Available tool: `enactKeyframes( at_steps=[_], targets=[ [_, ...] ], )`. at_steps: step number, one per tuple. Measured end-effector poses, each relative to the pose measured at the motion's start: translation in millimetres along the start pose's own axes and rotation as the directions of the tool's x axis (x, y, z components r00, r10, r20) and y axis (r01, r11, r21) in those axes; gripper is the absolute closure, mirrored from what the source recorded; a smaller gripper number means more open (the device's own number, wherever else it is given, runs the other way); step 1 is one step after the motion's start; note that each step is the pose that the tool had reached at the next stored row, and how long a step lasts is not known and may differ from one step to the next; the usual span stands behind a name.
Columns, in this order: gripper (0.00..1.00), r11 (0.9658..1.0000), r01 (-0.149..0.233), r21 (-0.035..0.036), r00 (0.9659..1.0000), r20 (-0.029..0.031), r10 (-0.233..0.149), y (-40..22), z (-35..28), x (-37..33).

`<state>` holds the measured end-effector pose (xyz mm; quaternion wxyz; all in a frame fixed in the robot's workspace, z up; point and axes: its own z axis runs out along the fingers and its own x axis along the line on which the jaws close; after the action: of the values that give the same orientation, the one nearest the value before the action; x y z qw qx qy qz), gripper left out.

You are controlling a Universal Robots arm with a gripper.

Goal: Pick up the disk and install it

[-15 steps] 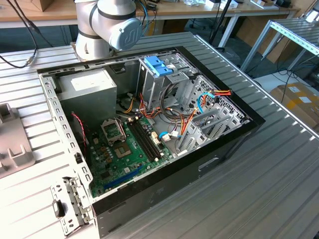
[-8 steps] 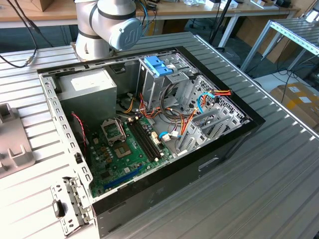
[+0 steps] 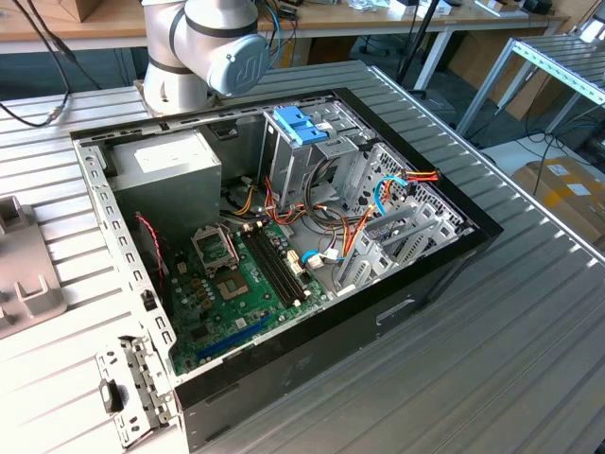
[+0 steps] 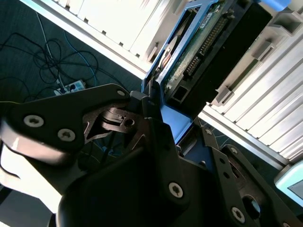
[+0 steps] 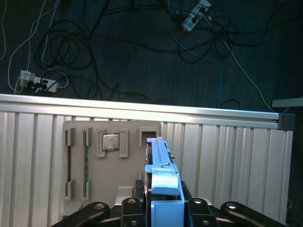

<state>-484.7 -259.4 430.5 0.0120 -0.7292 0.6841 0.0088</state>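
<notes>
**Gripping the disk point(image 5: 159, 163) on edge**

The gripper point(image 5: 163, 210) is clamped on the disk, pinching its blue rails. The disk is held edge-on, well above a grey tray point(image 5: 106, 170) on the ribbed table point(image 5: 227, 161). The open computer case point(image 3: 397, 303) lies mid-table in the exterior view.

Ribbed metal table point(image 3: 529, 312) carries open computer case point(image 3: 378, 331), grey fixture tray point(image 3: 19, 255)

Bright even light; glare whitens the ribbed table point(image 4: 109, 19).
</notes>
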Motion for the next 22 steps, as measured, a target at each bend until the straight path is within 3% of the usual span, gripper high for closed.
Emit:
enactKeyframes(
  at_steps=[6, 22],
  targets=[
    [0.63, 1.0, 0.0, 0.0, 1.0, 0.0, 0.0, 0.0, -6.0, -0.2],
    [0.63, 1.0, 0.0, 0.0, 1.0, 0.0, 0.0, 0.0, -9.2, -0.3]
  ],
)
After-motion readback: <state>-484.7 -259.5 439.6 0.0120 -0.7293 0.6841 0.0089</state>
